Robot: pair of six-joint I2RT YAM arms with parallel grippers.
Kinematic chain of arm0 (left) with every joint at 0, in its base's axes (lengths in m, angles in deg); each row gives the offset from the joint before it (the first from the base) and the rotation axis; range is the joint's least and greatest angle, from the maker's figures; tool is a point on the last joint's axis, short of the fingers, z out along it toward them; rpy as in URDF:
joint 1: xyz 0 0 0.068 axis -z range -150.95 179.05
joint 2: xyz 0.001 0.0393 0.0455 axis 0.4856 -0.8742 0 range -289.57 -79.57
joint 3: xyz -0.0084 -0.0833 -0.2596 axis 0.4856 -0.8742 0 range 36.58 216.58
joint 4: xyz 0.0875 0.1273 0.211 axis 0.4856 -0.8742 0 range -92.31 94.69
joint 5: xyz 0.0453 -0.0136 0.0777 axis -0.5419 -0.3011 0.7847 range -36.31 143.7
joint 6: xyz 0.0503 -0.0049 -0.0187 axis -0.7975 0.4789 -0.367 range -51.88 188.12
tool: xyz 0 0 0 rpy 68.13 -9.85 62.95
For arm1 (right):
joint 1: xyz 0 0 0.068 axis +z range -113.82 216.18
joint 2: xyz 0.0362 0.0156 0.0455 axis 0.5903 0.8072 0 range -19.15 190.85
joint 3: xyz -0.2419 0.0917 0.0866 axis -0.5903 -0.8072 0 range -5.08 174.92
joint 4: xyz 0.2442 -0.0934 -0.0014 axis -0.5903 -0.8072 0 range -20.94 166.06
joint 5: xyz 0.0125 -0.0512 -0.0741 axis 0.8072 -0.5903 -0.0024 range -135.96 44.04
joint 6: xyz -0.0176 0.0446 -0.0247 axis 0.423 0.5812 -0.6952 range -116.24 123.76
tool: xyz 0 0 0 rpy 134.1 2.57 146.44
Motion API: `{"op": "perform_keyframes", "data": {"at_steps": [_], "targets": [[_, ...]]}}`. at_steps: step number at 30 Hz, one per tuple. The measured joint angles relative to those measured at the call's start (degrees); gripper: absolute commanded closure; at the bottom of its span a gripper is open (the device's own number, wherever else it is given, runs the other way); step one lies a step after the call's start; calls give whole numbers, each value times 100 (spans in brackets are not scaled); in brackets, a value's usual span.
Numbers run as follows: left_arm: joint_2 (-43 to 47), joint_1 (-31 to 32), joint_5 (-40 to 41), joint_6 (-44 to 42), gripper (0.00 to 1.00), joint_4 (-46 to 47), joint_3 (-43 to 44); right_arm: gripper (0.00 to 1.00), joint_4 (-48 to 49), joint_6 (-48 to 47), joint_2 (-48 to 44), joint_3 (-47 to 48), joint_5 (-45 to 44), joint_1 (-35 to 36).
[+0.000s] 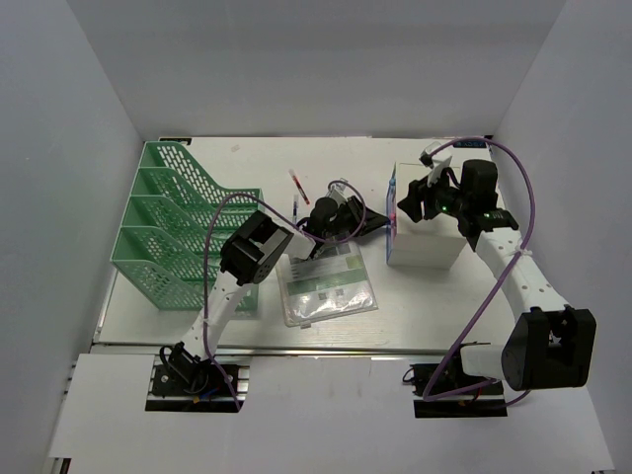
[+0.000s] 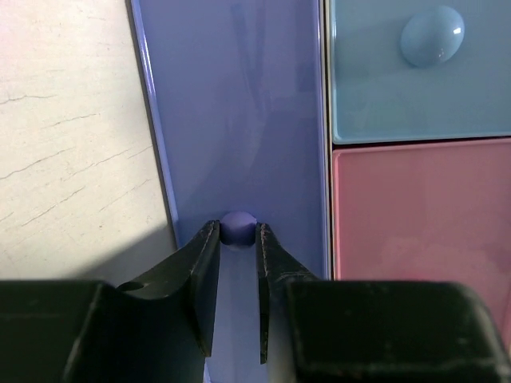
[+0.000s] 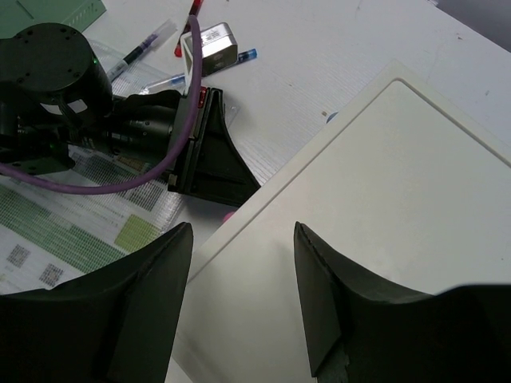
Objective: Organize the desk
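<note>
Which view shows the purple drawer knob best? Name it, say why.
Left wrist: the purple knob sits close up between the left fingers. Top external hides it behind them; right wrist shows the box's white top, no purple knob.

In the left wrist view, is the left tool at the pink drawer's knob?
No, the left tool flanks the knob of the purple drawer, beside the pink drawer.

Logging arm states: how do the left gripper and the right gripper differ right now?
The left gripper has its jaws narrow around the purple drawer's knob; the right gripper has its jaws wide, with nothing between. The left faces the drawer box from the front, the right from above. Both are black.
</note>
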Motion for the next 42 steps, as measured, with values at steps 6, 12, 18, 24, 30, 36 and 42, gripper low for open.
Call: {"op": "perform_keyframes", "data": {"at_steps": [6,12,18,24,30,36,42], "targets": [[-37,7,7,96,86,118,-28,41,44,-2,44,-72,-35,0],[-22,15,2,188,88,503,-317,41,37,-31,127,-72,-59,2],[118,-4,-15,173,88,658,-616,41,-188,-264,350,-61,87,59],[129,-20,-66,125,89,636,-621,43,-258,-372,544,136,-52,232],[197,-48,-120,20,89,498,-627,44,-448,-391,957,616,-874,457],[404,-111,-144,-131,89,334,-837,45,-649,-402,1167,960,-1790,765],[614,-249,-286,-271,89,175,-1054,44,-927,-452,1309,1239,-2492,1010]]}}
